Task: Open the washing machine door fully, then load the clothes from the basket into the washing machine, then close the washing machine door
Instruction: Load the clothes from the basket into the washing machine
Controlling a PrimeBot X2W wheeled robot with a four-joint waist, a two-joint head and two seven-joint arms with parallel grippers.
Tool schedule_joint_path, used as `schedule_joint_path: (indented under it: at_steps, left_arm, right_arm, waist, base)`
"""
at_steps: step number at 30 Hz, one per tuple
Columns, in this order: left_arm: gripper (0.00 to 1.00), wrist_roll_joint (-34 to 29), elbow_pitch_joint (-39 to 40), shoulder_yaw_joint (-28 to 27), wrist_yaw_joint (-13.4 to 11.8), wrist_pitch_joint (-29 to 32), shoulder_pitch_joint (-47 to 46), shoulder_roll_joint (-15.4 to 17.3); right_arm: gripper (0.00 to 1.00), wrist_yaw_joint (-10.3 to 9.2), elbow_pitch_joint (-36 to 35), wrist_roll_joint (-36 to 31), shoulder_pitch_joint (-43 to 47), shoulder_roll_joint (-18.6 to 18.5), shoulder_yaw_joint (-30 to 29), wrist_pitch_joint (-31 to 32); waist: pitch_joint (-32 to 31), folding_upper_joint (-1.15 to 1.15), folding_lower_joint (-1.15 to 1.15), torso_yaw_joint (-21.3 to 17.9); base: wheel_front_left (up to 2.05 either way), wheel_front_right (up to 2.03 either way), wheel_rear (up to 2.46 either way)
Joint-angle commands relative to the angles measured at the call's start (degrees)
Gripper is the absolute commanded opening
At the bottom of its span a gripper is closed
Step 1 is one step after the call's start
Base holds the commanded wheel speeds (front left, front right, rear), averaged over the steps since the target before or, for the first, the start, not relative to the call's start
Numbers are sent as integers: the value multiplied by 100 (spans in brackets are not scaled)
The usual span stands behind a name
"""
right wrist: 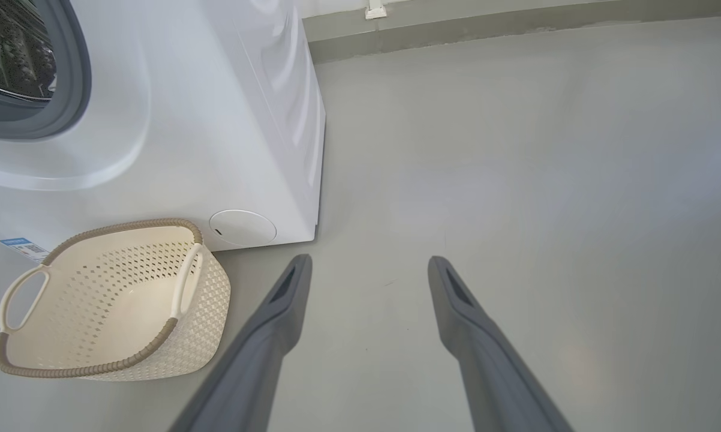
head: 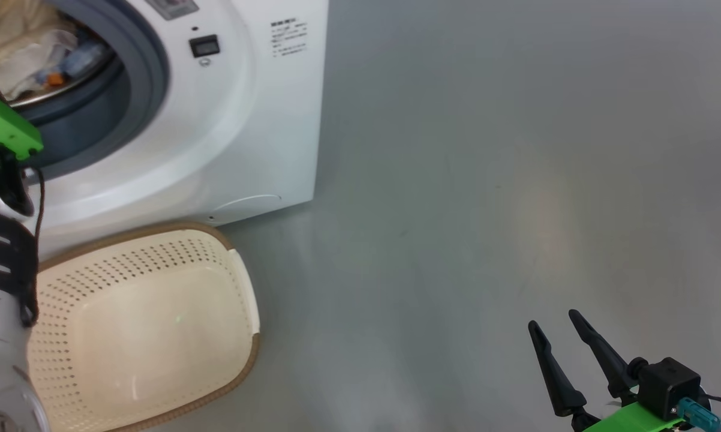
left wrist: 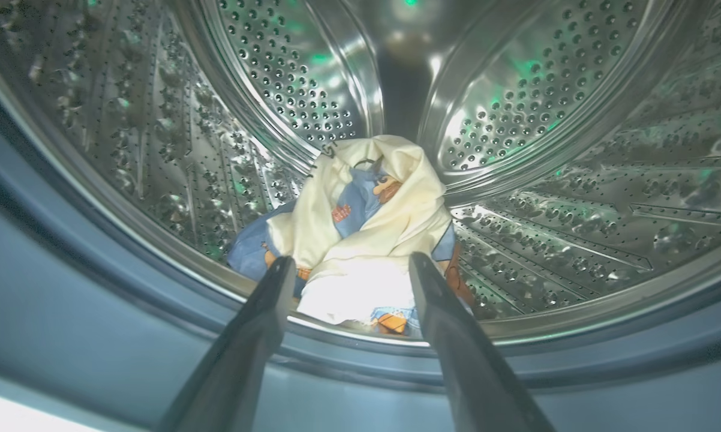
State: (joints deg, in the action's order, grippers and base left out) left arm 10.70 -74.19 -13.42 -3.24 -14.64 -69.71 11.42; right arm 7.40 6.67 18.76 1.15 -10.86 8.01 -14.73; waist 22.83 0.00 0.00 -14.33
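Left gripper [left wrist: 350,261] had its two fingers spread wide with nothing between them, tips just at the mouth of the washing machine [head: 246,120], right over the grey gasket [left wrist: 66,288]. The clothes [left wrist: 366,228] sat just past the tips at the bottom of the steel drum [left wrist: 546,90], a cream piece wrapped around the blue printed stuff, not touching either finger as far as I could tell. Right gripper [head: 552,319] was also wide open and holding nothing, well off to the right over the bare grey floor [head: 486,180], nowhere near the machine. The basket [head: 156,255] stood on the floor right against the machine's front, below the opening, its bare cream bottom showing. The right wrist view caught the basket's handles, a blue label sticker [right wrist: 21,246] and a round cover [right wrist: 242,227] low on the front panel, whereas the head view just gave a corner peek of the laundry in the drum.
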Motion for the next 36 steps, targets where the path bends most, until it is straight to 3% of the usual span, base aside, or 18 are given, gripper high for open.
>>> schedule_joint_path:
  at_steps: [1,17,26,36]
  left_arm:
    - [100,50,118,-56,50,-34,149,188]
    - [100,180,661,78,765,-35,839,-406]
    - [100,160,1176,369,969,-36,1427,-741]
    - [100,375,1965,740,1058,-36,2791,-847]
  right_arm:
    - [100,9,-69,68,-22,-84,80,-27]
    - [100,9,-38,0,-336,44,-52,-27]
    - [100,9,-32,-60,-435,93,-136,-27]
    - [100,9,-12,-128,-322,114,-214,-27]
  waist:
    - [-189,0,0,186]
    - [-528,0,0,698]
    - [-813,0,0,820]
    - [-1284,0,0,882]
  base:
    - [0,0,0]
    - [0,0,0]
    - [0,0,0]
    - [0,0,0]
